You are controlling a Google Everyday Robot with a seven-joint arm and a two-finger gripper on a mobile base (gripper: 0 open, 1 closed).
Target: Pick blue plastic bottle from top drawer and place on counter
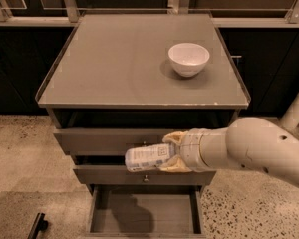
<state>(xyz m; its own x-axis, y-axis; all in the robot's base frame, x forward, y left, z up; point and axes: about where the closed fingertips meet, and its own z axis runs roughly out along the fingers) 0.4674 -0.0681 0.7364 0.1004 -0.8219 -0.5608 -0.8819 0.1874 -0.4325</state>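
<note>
The jaws sit just below the centre of the frame, clamped on the right end of the blue plastic bottle (148,157), one above it and one below. The bottle lies level in the air, pointing left, in front of the two shut drawer fronts (104,141). It is above the bottom drawer (144,217), which stands pulled open along the bottom edge. The pale arm (249,151) runs off to the right edge. Higher up, the desk (114,63) carries a white bowl (189,59) towards the upper right, well apart from the bottle. A dark object (37,226) lies on the floor (20,153) at lower left.
</note>
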